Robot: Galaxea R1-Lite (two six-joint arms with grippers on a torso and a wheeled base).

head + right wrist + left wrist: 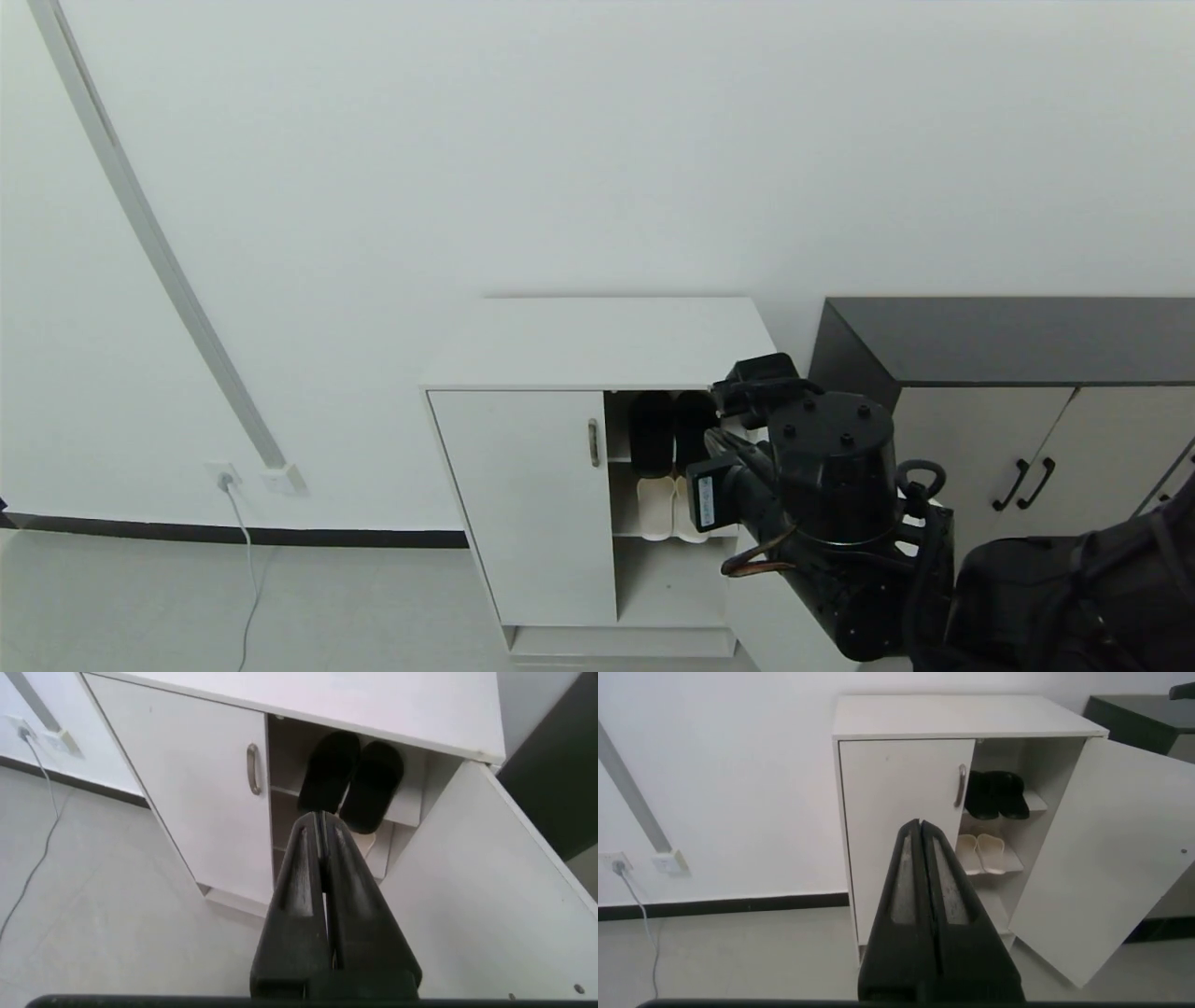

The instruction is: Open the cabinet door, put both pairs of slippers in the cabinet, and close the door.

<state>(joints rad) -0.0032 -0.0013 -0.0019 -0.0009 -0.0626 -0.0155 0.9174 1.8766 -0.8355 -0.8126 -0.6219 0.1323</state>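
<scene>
Lower centre of the head view: a white two-door wooden cabinet (597,341) against a pale wall (560,140), its flat white left door (523,504) shut, with a slim vertical metal bar handle (593,442) at the inner edge. Plain white right door (1102,849) swung wide open toward the camera, laying the right-hand compartment bare. On the top shelf inside, a pair of black slippers (667,429), side by side. On the shelf just below, a pair of cream slippers (667,504), likewise side by side.

Black right arm (822,485) at lower right of centre in the head view, overlapping the open side of the cabinet. Right gripper (322,819) with its two black fingers pressed flat together, nothing between them, out in front of the open compartment, pointing toward the black pair and apart from it. Left gripper (920,826) likewise closed tight on itself, grasping nothing, well back from the cabinet, facing the shut door and its handle.

Right edge of the head view: a dark grey-topped sideboard (1008,336) with pale doors and two curved black handles (1027,481), just beside the white cabinet. Lower left: a white wall socket (224,478) with a white cable (247,569) trailing down to the grey floor (112,607), a black skirting band (233,535) along the foot of the wall, and a pale grey conduit strip (140,215) running down from the upper left corner to the socket
</scene>
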